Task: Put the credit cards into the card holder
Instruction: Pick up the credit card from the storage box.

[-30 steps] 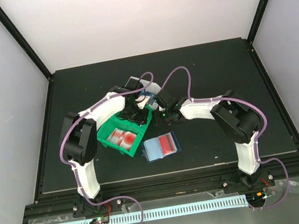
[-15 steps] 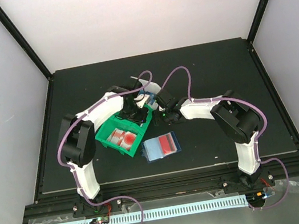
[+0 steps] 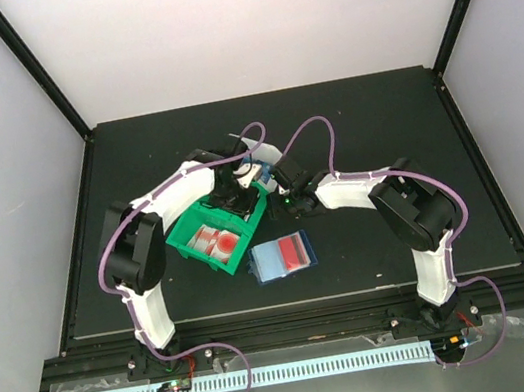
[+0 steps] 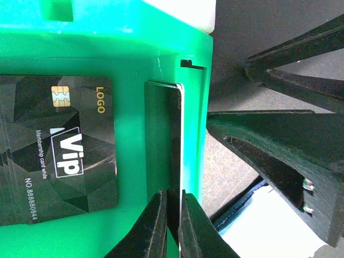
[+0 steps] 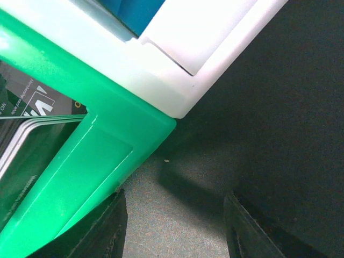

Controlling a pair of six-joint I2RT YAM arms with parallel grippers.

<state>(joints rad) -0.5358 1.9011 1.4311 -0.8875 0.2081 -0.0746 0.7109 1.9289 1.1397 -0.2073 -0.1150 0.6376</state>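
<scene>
Several black credit cards (image 4: 59, 150) lie stacked in a green bin (image 4: 134, 48). One more black card (image 4: 176, 145) stands on edge against the bin's right wall, and my left gripper (image 4: 173, 217) is shut on its lower end. From above, that gripper (image 3: 237, 192) is over the bin's far end. Red-and-white cards (image 3: 216, 244) fill the bin's near compartment. The card holder (image 3: 283, 256) lies open on the mat in front of the bin with a red card in it; its dark stitched edge (image 4: 239, 207) shows in the left wrist view. My right gripper (image 5: 174, 236) is open over bare mat at the bin's corner.
A white bin (image 5: 177, 48) with blue cards (image 5: 134, 11) abuts the green bin (image 3: 219, 230) at the far side. The right gripper's dark fingers (image 4: 279, 145) stand close beside the green bin wall. The black mat (image 3: 380, 114) spreads around both arms.
The left jaws have drawn together onto the upright black card. The left arm shifted slightly; the right arm, bins and card holder stayed put.
</scene>
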